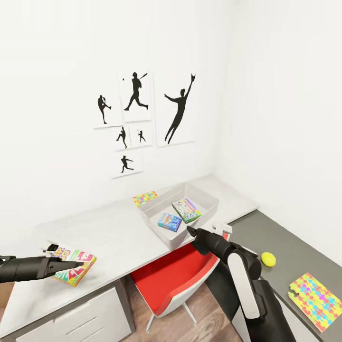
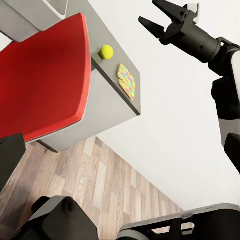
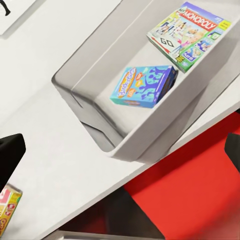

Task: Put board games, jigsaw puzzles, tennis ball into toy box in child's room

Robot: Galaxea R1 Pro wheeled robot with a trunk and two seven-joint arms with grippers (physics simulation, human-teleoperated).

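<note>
The left gripper (image 1: 78, 264) lies over the Skip-Bo box (image 1: 75, 267) on the table (image 1: 109, 237), hiding part of it; whether it grips cannot be told. The right gripper (image 2: 157, 17) hovers open and empty beside the toy box (image 1: 156, 203), where the wrist view shows the blue game (image 3: 142, 86) and Monopoly box (image 3: 190, 32). The ball (image 1: 268, 259) and a puzzle (image 1: 315, 300) lie on the dark section; another puzzle (image 1: 145, 198) sits behind the bin.

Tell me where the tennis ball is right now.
In the head view the tennis ball lies on the dark grey desk section at right, between the right gripper and a jigsaw puzzle.
</note>
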